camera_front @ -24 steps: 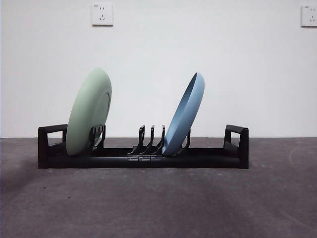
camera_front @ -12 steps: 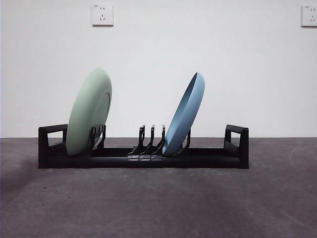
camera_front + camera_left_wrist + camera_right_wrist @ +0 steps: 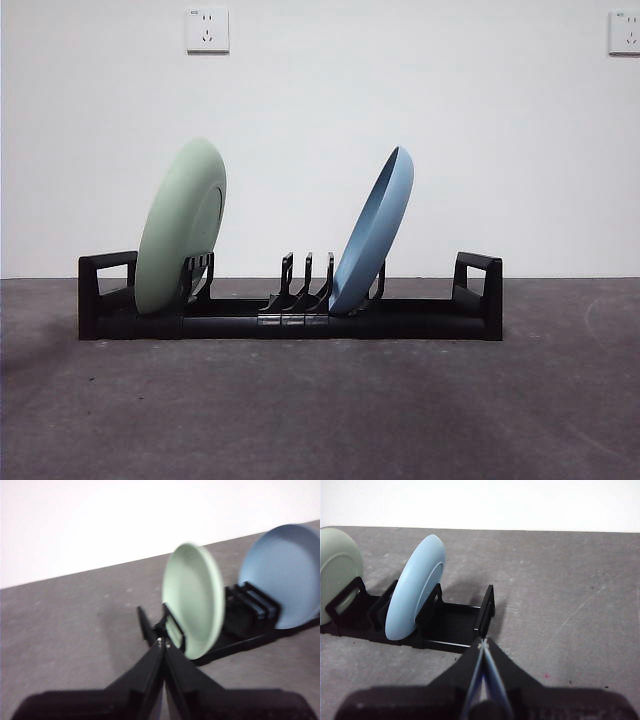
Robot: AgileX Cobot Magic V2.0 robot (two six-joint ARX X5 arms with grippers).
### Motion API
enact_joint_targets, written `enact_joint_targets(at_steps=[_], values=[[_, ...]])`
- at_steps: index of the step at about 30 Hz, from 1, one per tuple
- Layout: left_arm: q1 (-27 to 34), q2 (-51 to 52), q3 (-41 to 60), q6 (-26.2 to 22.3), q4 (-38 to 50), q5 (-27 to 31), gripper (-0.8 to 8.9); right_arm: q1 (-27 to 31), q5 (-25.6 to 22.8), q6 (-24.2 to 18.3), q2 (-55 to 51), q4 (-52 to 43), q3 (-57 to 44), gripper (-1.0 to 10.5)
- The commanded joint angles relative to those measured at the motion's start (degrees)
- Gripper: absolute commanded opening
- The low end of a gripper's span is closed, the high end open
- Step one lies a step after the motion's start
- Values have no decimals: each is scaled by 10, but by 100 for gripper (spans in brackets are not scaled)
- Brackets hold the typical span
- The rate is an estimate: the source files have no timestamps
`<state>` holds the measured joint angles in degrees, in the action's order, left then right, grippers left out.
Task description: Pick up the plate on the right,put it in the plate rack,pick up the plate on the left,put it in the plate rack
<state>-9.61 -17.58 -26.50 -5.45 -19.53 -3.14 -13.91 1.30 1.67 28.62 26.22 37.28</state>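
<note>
Both plates racked: green plate [image 3: 180,228], blue plate [image 3: 372,232] leaning in plate rack [image 3: 290,318]. I'd judge them light, stiff, slick; grip the top rim. Left fingers [image 3: 162,642] and right fingers [image 3: 482,645] pinched together, empty.

Across the front views almost nothing changed: the green plate [image 3: 180,228] and the blue plate [image 3: 372,232] showed no shift in the plate rack [image 3: 290,312], and only the soft shadow on the table [image 3: 320,400] at the left faded slightly.
</note>
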Motion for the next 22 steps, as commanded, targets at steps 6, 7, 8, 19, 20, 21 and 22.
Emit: enact_joint_targets(at_steps=[6, 7, 8, 19, 20, 21, 22], values=[[67, 77, 172, -6, 114, -16, -4, -1, -2, -2, 0, -2, -2, 2], [69, 86, 185, -6, 116, -16, -3, -1, -2, -2, 0, -2, -2, 2], [72, 96, 197, -6, 116, -16, -3, -1, -2, -2, 0, -2, -2, 2], [79, 175, 256, -5, 82, -16, -3, -1, -2, -2, 0, -2, -2, 3], [79, 175, 257, -3, 78, -15, -4, -1, -2, -2, 0, -2, -2, 2], [79, 175, 258, -3, 76, -16, -3, -1, -2, -2, 0, -1, -2, 2], [79, 175, 258, -2, 77, -17, -3, -1, -2, -2, 0, -1, -2, 2]])
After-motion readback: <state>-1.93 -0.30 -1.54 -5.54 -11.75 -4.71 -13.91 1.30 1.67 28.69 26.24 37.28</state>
